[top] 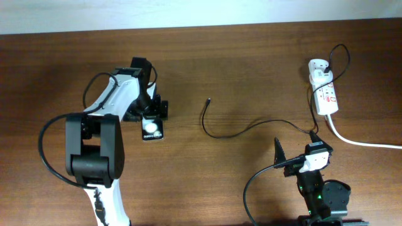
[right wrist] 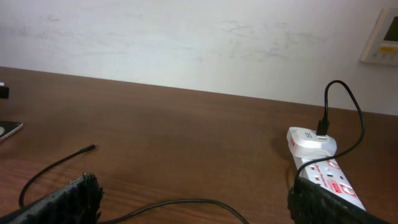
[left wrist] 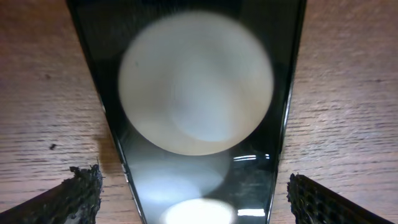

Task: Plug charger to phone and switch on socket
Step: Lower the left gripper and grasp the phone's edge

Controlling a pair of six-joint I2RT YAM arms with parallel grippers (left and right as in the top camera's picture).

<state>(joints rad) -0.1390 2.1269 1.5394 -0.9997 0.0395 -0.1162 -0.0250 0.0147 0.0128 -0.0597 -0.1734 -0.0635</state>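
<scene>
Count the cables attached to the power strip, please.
2: the thin black charger cable runs left from its adapter; the thick white cord exits right. None seems hidden.

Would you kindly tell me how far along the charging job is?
Done: the charger's white adapter sits in the socket. In hand: the open left gripper straddles the phone. Left: the plug tip lies loose, away from the phone; the open right gripper holds nothing; socket's state unclear.
</scene>
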